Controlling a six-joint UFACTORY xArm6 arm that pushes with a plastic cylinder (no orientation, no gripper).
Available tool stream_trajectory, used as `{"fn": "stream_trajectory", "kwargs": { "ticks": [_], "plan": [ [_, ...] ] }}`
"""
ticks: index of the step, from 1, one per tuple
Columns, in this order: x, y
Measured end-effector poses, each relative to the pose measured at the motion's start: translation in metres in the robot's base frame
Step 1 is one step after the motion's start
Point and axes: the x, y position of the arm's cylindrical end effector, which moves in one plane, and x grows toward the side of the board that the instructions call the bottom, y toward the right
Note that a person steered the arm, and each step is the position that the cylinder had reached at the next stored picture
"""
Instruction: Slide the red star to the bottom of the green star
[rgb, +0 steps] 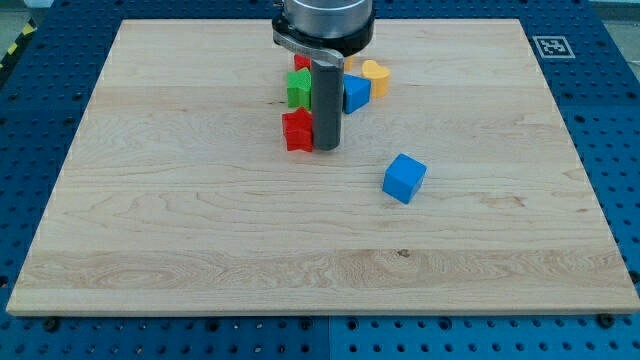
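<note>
The red star (297, 130) lies on the wooden board just below the green star (298, 89), near the view's top centre. My tip (328, 148) stands right beside the red star, on its right side, touching or nearly touching it. The rod rises in front of the block cluster and hides part of it.
A blue block (356, 93) and a yellow-orange block (376, 76) lie right of the rod. A small red block (301, 62) shows above the green star. A blue cube (404, 178) lies apart at the view's centre right. The board's top edge (200, 20) is close behind the cluster.
</note>
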Motion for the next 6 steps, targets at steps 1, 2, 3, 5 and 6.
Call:
{"fn": "stream_trajectory", "kwargs": {
  "ticks": [1, 2, 3, 5, 6],
  "plan": [
    [0.014, 0.012],
    [0.039, 0.028],
    [0.046, 0.01],
    [0.017, 0.004],
    [0.017, 0.004]
  ]
}}
